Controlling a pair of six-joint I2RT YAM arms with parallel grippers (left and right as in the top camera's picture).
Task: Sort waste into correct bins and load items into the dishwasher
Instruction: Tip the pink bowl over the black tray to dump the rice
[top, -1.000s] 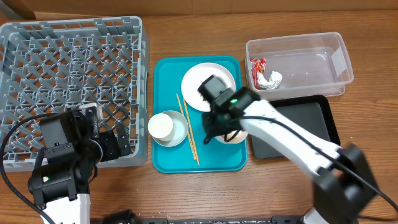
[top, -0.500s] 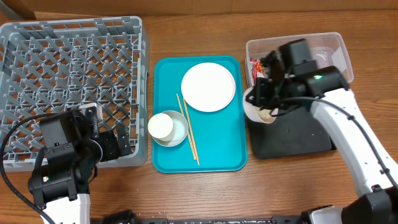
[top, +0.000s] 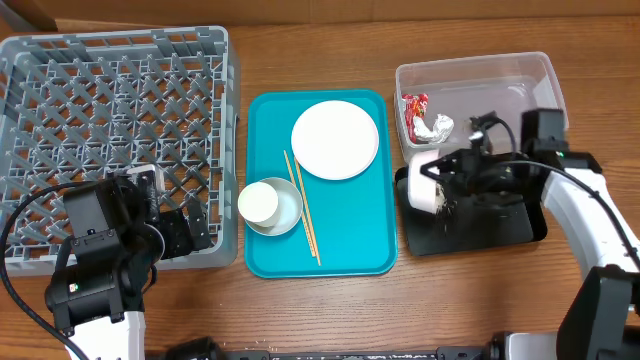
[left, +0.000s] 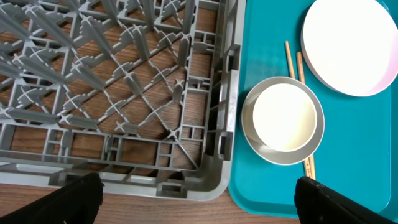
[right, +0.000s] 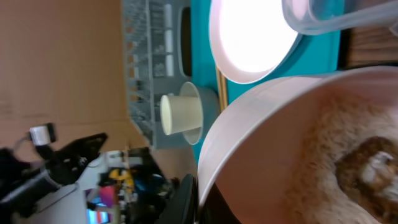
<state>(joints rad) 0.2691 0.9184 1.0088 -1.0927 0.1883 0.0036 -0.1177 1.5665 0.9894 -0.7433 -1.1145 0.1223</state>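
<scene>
Dumping food waste: the right gripper (top: 450, 183), clenched on the small pink bowl (top: 423, 180) at centre right, holds it tipped sideways over the black tray (top: 500, 228), rice grains (right: 329, 140) inside, so a steeper tilt seems needed next; the left gripper (top: 188, 232) hangs spread open, lower left

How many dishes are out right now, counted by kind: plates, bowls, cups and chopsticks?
Plate: 1
Bowls: 2, the grey-blue bowl and the pink bowl
Cup: 1
Chopsticks: 2
Total: 6
</scene>
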